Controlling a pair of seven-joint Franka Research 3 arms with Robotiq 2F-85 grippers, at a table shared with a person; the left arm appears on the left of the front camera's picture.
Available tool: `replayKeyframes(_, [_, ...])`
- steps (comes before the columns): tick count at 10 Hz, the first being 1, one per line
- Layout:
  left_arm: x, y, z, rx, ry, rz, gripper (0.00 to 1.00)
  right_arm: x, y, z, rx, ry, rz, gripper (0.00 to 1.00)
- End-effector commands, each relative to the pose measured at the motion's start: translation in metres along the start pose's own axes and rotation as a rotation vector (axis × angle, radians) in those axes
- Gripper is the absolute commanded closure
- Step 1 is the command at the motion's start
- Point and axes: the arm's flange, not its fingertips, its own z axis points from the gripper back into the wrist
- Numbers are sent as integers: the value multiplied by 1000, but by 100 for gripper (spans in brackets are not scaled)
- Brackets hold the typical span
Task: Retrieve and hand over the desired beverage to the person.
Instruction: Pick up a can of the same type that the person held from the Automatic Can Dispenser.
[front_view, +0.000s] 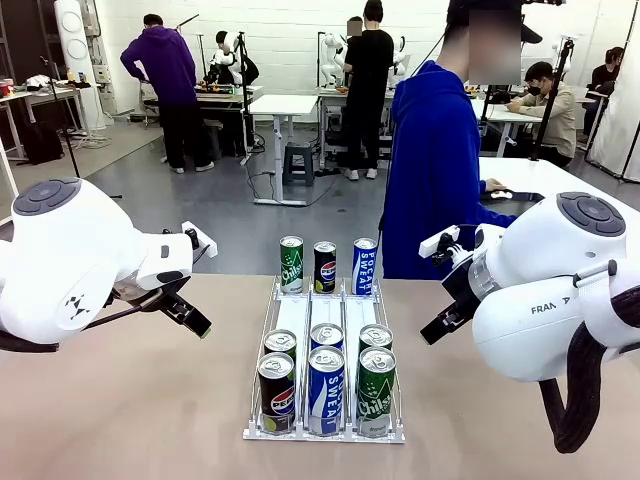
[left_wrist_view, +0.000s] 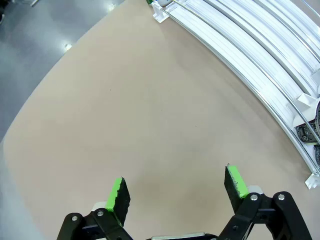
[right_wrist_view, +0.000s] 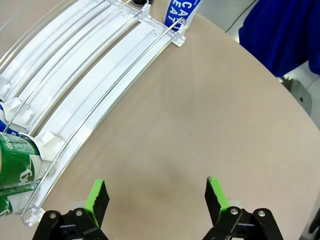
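My left gripper (left_wrist_view: 175, 187) hangs over bare table (left_wrist_view: 125, 115) just left of the rack (front_view: 293, 315), jaws wide and holding nothing. My right gripper (right_wrist_view: 156, 192) hangs just right of the rack, equally wide and empty. In the rack's near end I see the near cans (front_view: 326, 390), six of them, two deep in three lanes. The far cans (front_view: 325, 266), three, stand at its far end. Past the table's far edge, right of centre, stands the person (front_view: 435, 170) in blue.

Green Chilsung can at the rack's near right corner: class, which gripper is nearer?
Right. The right gripper hangs over the table beside the green can; the left gripper is across the rack, by the Pepsi can.
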Motion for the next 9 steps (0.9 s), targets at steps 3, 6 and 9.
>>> replayKeyframes(3, [0,0,0,0,0,1,0,0,0,0,0,0,-1,0])
replayKeyframes(6, [12,-2,30,58,-19,-20,0,8,11,74,-77,-85,84,0])
replayKeyframes(9, [59,-6,128,122,8,-84,0,32,4,177,-82,-94,123,0])
